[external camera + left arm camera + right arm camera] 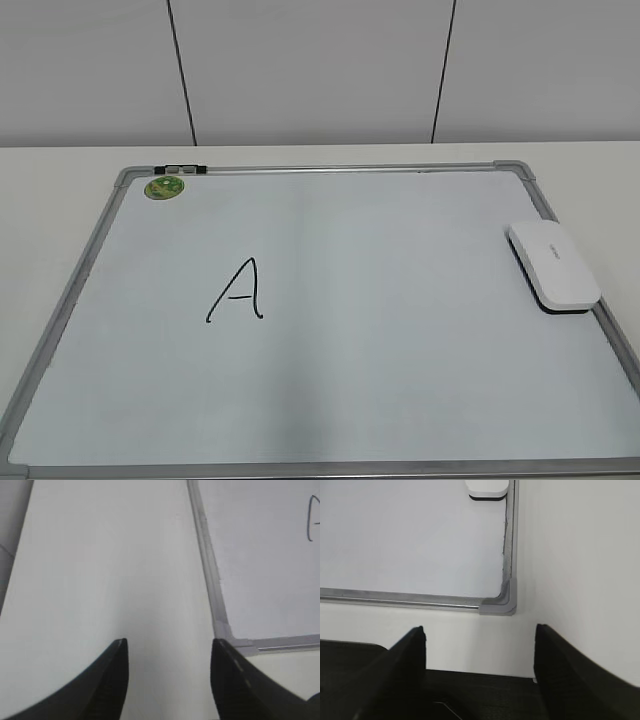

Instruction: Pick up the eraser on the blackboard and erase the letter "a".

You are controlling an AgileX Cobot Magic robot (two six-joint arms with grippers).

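The eraser (553, 264), white with a dark underside, lies at the right edge of the whiteboard (400, 330), partly over its frame. It also shows at the top of the right wrist view (487, 487). A tall capital "A" (238, 292) in black marker is on the board's left half; its edge shows in the left wrist view (312, 517). No small lowercase "a" shows in any view. My left gripper (170, 645) is open and empty over the table beside the board's near left corner. My right gripper (480, 630) is open and empty, short of the board's near right corner. Neither gripper shows in the exterior view.
A round green sticker (164, 187) sits at the board's far left corner, with a small black and silver clip (180, 169) on the top frame. White table (60, 170) surrounds the board. A panelled wall stands behind.
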